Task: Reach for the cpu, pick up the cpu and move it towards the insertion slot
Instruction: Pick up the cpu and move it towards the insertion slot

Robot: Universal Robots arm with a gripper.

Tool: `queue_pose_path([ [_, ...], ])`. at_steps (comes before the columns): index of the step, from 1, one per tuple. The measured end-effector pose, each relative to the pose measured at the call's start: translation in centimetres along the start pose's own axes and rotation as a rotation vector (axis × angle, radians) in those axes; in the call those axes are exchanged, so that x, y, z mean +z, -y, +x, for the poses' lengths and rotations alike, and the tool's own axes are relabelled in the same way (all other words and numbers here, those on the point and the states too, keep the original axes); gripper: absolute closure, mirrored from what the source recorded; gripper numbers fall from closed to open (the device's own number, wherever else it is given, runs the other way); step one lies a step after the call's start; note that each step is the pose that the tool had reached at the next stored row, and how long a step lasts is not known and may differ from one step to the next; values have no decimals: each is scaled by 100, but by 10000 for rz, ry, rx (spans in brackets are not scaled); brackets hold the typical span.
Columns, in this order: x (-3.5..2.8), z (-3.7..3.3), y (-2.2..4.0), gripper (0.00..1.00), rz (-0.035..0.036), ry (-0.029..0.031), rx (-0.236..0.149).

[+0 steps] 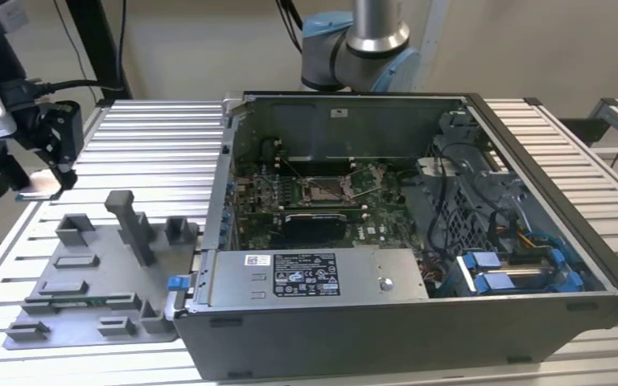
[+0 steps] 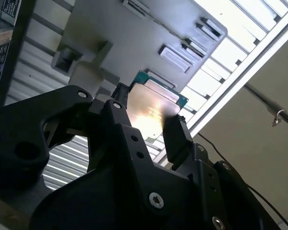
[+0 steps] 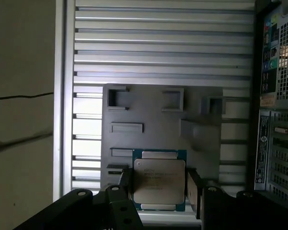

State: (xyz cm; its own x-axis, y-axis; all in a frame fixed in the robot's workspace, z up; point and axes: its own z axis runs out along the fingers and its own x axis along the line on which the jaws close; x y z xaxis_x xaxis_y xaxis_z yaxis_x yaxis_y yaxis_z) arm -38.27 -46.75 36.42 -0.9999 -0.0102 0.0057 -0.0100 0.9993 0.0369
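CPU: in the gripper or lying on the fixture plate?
In the gripper: both wrist views show the cpu clamped between the fingers, lifted clear of the grey fixture plate.

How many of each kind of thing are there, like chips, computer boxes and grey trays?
cpu: 1
end effector gripping the cpu: 1
computer case: 1
insertion slot inside the computer case: 1
grey fixture plate: 1
Total: 5
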Motion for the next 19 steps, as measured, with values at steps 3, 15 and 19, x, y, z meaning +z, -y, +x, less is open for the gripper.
queue_pose_path([
  [3, 0, -66, 1, 100, 0, -9, 0],
  [15, -2, -354, 4, 100, 0, -70, 3],
  [19, -3, -454, 5, 100, -1, -93, 4],
])
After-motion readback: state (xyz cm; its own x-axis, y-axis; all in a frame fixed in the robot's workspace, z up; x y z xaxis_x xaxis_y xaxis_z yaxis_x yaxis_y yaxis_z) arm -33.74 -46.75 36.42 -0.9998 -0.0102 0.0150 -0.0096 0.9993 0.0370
